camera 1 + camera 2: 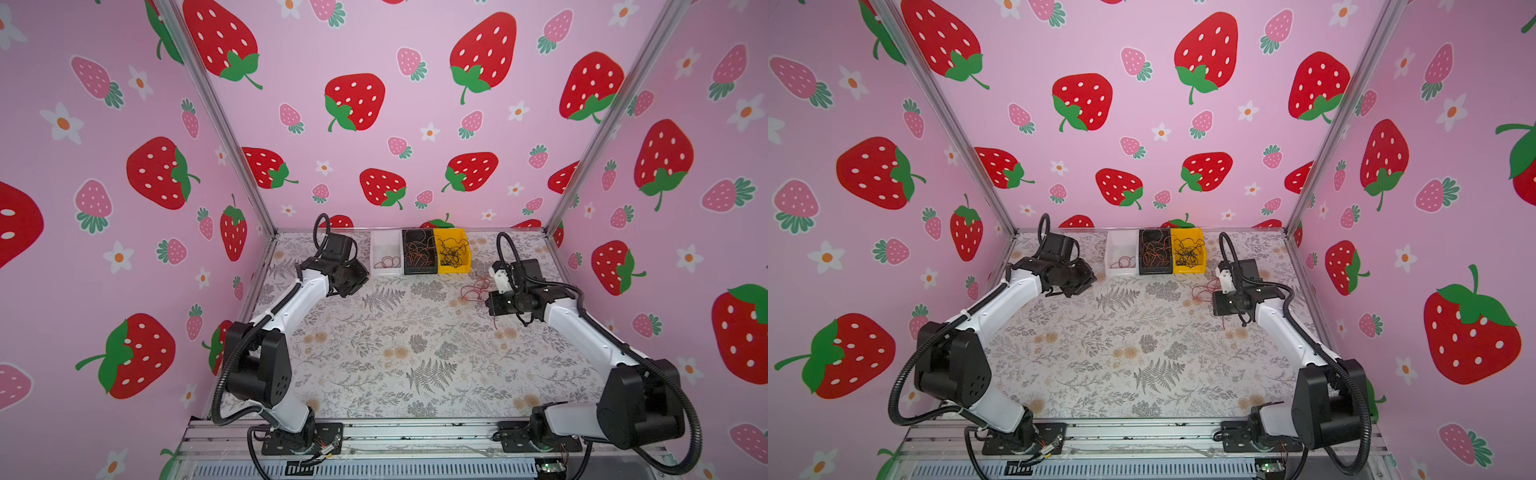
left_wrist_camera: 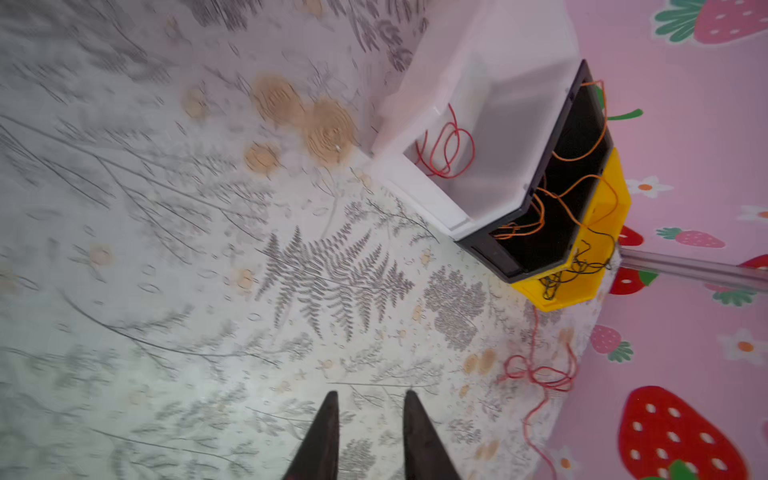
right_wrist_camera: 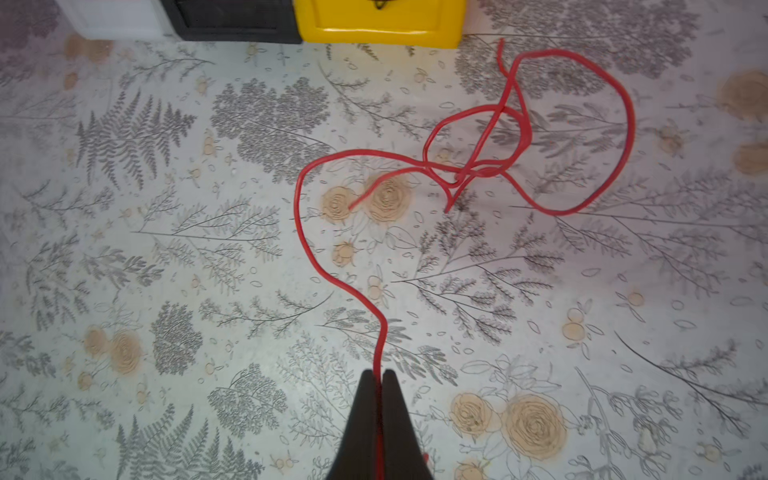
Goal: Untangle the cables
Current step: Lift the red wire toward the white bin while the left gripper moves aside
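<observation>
1. The right end effector is seen closed, with its two fingers pressed together on one end of a red cable.
2. From that grip the red cable is led in a curve across the counter into a loose tangle of crossing loops. Several free ends are seen near the knot, and whether it is one strand or more cannot be told.
3. In both top views the tangle is found on the right side of the counter, just in front of the yellow bin and close beside the right arm's wrist.
4. The left end effector is seen partly open, with a clear gap between its fingers and nothing held in it. It is placed over bare counter, left of the white bin in both top views.
5. Three bins are set in a row against the back wall and touch side to side: the white bin, the black bin in the middle, then the yellow bin.
6. A few red cables are coiled in the white bin, orange cables are piled in the black bin, and black cables are bunched in the yellow bin.
</observation>
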Robot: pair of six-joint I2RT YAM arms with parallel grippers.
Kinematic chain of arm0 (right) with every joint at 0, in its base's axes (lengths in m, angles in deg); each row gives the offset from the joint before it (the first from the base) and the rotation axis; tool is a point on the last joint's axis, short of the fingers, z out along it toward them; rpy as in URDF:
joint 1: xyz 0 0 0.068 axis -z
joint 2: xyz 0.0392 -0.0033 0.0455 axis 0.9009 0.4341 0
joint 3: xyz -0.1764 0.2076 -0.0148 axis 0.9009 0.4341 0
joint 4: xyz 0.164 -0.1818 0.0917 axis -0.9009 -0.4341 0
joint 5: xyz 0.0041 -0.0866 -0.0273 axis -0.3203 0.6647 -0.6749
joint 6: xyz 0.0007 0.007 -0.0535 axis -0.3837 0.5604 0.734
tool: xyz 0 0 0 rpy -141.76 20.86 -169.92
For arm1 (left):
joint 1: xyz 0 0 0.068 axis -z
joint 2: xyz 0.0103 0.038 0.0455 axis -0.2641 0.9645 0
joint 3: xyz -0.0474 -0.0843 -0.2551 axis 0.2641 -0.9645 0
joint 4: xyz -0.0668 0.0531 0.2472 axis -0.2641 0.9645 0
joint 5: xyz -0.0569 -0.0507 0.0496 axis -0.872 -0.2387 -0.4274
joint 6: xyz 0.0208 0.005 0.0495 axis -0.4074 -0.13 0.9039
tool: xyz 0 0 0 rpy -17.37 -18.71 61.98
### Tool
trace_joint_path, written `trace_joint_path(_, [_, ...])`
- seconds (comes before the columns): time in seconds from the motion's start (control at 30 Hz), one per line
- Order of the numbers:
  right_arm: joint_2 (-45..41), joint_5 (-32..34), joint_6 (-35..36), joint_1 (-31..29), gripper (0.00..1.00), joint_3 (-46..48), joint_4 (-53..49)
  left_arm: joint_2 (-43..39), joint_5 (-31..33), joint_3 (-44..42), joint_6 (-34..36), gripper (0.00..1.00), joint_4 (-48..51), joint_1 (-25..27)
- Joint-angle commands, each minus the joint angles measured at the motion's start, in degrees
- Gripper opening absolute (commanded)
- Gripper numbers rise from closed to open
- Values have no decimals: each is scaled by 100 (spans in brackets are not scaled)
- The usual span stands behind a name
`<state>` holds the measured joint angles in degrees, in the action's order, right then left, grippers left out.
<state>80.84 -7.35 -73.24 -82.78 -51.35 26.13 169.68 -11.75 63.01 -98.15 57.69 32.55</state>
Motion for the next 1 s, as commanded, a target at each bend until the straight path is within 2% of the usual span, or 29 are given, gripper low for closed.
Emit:
trace_joint_path(0.0, [-54,-325,232,-324,0,-171,-132,282,-330,286,-307,43,-609,473])
trace_joint_path(0.07, [-170,-398,232,-487,0,-162,-26,345,-164,313,-559,55,-903,771])
trace_joint_path(0.2, [-296,-720,346,-749,0,-301,1,392,-124,61,-1074,71,-1486,922])
trace_joint_path(0.23, [-338,-799,421,-825,0,-348,-3,360,-129,-71,-1163,78,-1670,920])
trace_joint_path(0.27, [-381,-819,466,-913,0,-396,-2,303,-86,-161,-1147,90,-1756,914])
trace_joint_path(0.37, [-466,-909,546,-1064,0,-482,5,95,78,-325,-1028,99,-1841,905])
trace_joint_path(0.63, [-496,-1101,573,-1356,0,-797,129,361,-234,-472,-1092,100,-1985,896])
trace_joint_path(0.77, [-694,-983,548,-1428,0,-844,265,497,-299,-583,-1289,99,-2473,852])
trace_joint_path(0.97, [-940,-603,588,-1446,0,-780,386,76,92,-366,-510,98,-2102,684])
